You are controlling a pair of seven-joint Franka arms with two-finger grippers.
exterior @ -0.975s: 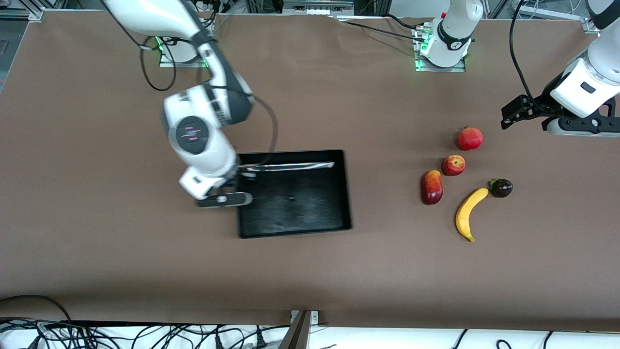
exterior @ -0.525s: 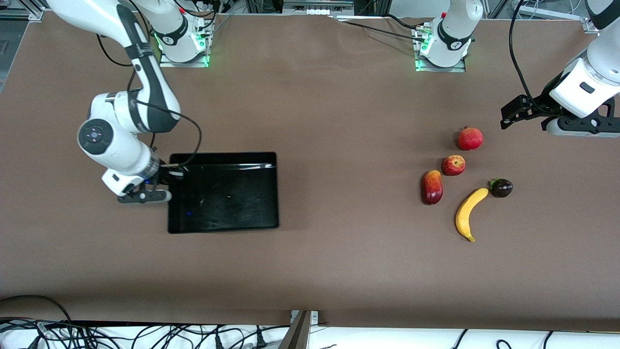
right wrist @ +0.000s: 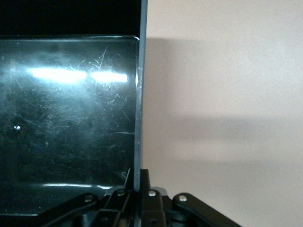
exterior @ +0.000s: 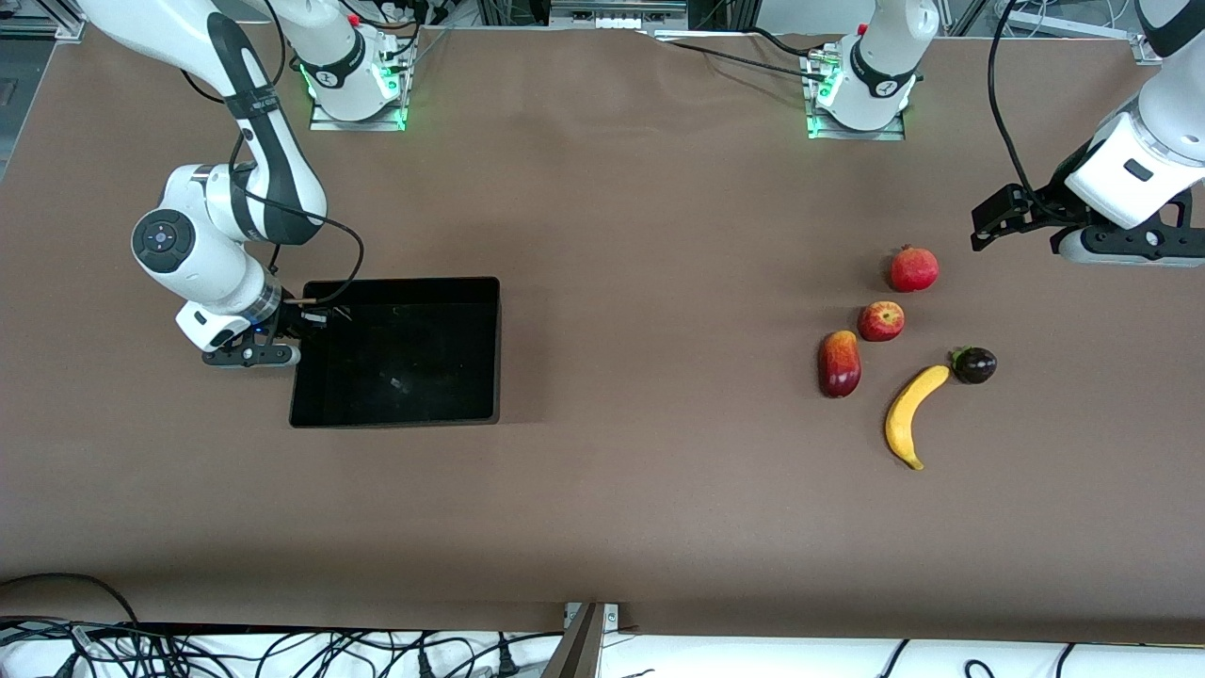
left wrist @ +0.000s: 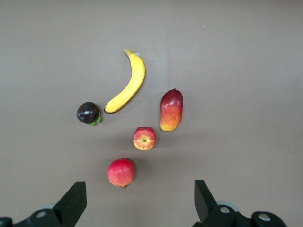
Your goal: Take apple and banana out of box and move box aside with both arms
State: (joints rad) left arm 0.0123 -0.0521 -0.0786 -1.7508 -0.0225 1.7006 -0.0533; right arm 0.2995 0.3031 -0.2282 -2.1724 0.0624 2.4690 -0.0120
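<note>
The black box (exterior: 395, 353) lies toward the right arm's end of the table. My right gripper (exterior: 303, 322) is shut on its short wall, and the right wrist view shows the thin wall (right wrist: 139, 94) pinched in that gripper (right wrist: 138, 177). The yellow banana (exterior: 911, 414) and the small red apple (exterior: 881, 321) lie toward the left arm's end. My left gripper (exterior: 987, 226) hangs open over the table beside them. In the left wrist view the banana (left wrist: 128, 82) and the apple (left wrist: 144, 138) lie ahead of the empty left gripper (left wrist: 137, 203).
Three other fruits lie with them: a round red one (exterior: 914, 268) farthest from the front camera, a red-yellow mango (exterior: 840, 363) beside the apple, and a dark purple one (exterior: 974, 364) at the banana's tip. Brown table (exterior: 640, 235) stretches between box and fruits.
My right arm has carried the box a long way toward its own end of the table, still gripping the wall. The left arm and the fruits have stayed put.
</note>
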